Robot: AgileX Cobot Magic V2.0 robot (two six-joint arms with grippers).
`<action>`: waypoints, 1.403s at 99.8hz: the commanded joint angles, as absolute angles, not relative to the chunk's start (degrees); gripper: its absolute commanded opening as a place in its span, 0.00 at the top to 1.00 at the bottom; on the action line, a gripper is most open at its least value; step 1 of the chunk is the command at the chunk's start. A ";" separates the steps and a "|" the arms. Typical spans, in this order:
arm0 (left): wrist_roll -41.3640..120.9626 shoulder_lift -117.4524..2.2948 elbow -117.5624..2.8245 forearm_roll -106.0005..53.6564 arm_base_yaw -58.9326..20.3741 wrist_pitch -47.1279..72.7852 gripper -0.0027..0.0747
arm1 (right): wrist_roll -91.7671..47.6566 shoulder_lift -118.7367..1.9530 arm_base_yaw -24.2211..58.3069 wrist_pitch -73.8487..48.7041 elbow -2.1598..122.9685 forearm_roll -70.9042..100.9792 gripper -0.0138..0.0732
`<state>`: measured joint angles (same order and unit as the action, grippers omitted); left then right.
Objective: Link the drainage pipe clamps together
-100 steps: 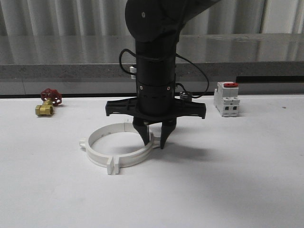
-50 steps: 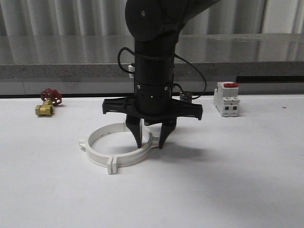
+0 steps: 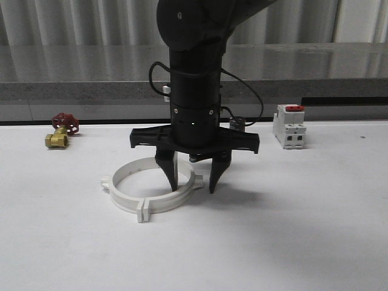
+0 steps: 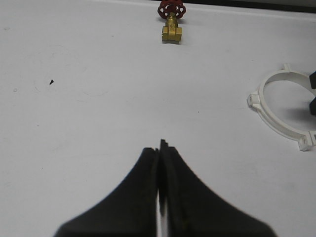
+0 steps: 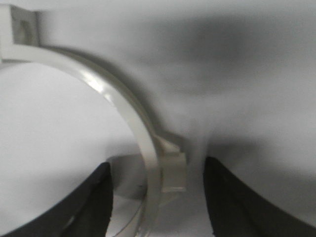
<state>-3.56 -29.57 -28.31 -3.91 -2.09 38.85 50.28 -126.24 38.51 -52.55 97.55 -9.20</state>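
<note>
My right gripper (image 3: pixel 194 185) points straight down over the right side of the pipe clamps (image 3: pixel 151 187), which lie flat on the white table (image 3: pixel 291 230) a little left of its middle. The two white half-rings sit together as one wide ring, with a tab joint on the near edge (image 3: pixel 143 211) and a lug sticking out on the left (image 3: pixel 106 182). My right fingers are spread apart and straddle the ring's right wall: one fingertip (image 3: pixel 173 179) stands inside the ring, the other (image 3: pixel 215 180) outside it. Whether either tip touches the plastic or the table I cannot tell. In my right wrist view the curved band (image 5: pixel 118 106) runs between my two dark fingers (image 5: pixel 84 207), and a small lug (image 5: pixel 170 168) juts from the band's outer side, close to the gap's middle. That view is blurred, so finer detail is lost.

My left gripper (image 4: pixel 160 148) hangs over bare table well to the left of the ring, its fingers pressed together with nothing between them. From its wrist view I see the left part of the ring (image 4: pixel 281 106).

At the far left of the table lies a brass valve with a red handwheel (image 3: pixel 62 130). At the far right stands a white switch block with a red top (image 3: pixel 288 126), well apart from the ring.
</note>
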 commanded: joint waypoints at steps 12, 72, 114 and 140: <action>-3.61 -29.58 -29.95 -4.56 -2.42 35.37 0.99 | 46.51 -123.12 38.73 -59.24 104.42 -10.88 0.35; -3.61 -29.58 -29.95 -4.56 -2.42 35.37 0.99 | 28.78 -113.40 32.43 -69.07 115.19 -10.09 0.35; -3.61 -29.58 -29.95 -4.56 -2.42 35.37 0.99 | 13.57 -90.04 13.00 -61.49 91.59 -3.28 0.35; -3.61 -29.58 -29.95 -4.56 -2.42 35.37 0.99 | 5.48 -71.12 1.43 -57.06 70.06 4.48 0.35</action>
